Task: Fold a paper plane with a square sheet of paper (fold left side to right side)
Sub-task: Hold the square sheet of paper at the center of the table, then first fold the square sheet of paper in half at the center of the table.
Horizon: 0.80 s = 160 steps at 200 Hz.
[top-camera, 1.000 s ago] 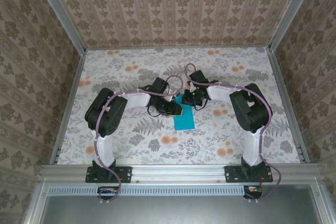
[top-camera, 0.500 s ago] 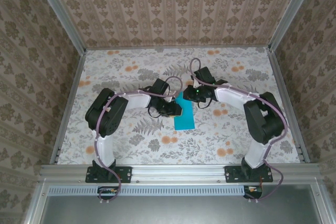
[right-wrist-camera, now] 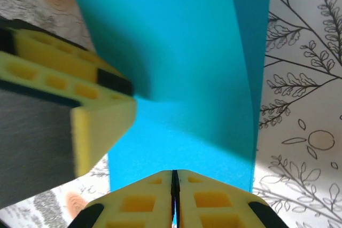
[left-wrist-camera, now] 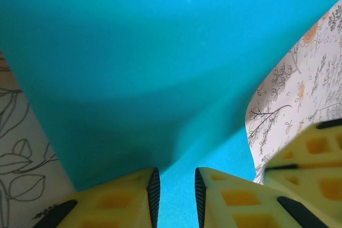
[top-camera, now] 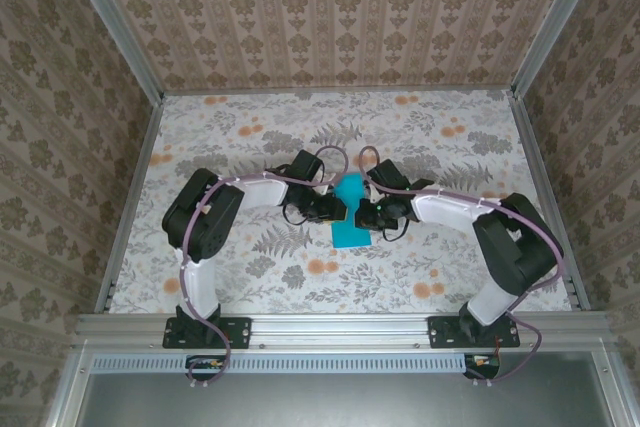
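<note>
The square sheet of paper is found at the centre of the desk, between the two arms. In the top view it is seen as a narrow turquoise-blue oblong whose long side runs from 12 to 6 o'clock. Its 6 o'clock part lies flat on the floral surface, while the 12 o'clock part is raised and curved. The colour is plain and matte and no marks are seen. In the right wrist view a second layer is shown along one long edge, so the sheet is judged to be doubled over. Nothing is held by the right hand, set at the sheet's 3 o'clock. Its pads are pressed together, and they are judged to be sliding along the sheet to press the fold. The left hand is placed at the sheet's 9 o'clock, low over the paper, its jaws parted by a narrow gap in which blue paper shows. Nothing is clamped there, and whether the tips press on the sheet cannot be told. It is judged to be stationed there to steady the flat part, so that the sheet is not dragged while the flap is worked. The two hands are set close together, a finger of each being seen in the other's wrist view.
</note>
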### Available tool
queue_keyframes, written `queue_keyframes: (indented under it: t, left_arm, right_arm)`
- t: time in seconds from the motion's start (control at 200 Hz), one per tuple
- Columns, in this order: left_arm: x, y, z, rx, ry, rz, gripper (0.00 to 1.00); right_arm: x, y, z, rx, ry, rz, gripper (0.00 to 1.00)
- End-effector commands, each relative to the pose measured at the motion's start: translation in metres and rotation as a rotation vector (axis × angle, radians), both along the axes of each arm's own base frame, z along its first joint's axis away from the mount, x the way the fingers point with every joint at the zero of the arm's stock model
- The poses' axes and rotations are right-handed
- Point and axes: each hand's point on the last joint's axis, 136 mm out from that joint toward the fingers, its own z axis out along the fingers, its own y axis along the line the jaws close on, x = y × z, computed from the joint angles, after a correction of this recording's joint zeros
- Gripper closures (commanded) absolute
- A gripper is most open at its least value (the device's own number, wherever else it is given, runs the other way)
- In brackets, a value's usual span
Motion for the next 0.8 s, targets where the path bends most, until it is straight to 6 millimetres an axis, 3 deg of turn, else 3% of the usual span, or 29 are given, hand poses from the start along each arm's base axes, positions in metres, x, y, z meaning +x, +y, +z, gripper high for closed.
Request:
queue_keyframes:
  t: [0.0, 0.405, 0.795]
  left_arm:
    - [-0.013, 0.011, -0.019, 0.093, 0.037, 0.004, 0.72]
    - [0.021, -0.009, 0.034, -0.009, -0.063, -0.002, 0.67]
    - [0.036, -0.012, 0.016, -0.015, -0.061, 0.004, 0.71]
  right_arm:
    - [-0.009, -0.008, -0.019, -0.056, 0.069, -0.02, 0.89]
    - [-0.03, -0.031, -0.052, -0.194, 0.176, 0.006, 0.89]
    - [-0.03, -0.029, -0.054, -0.196, 0.19, 0.009, 0.9]
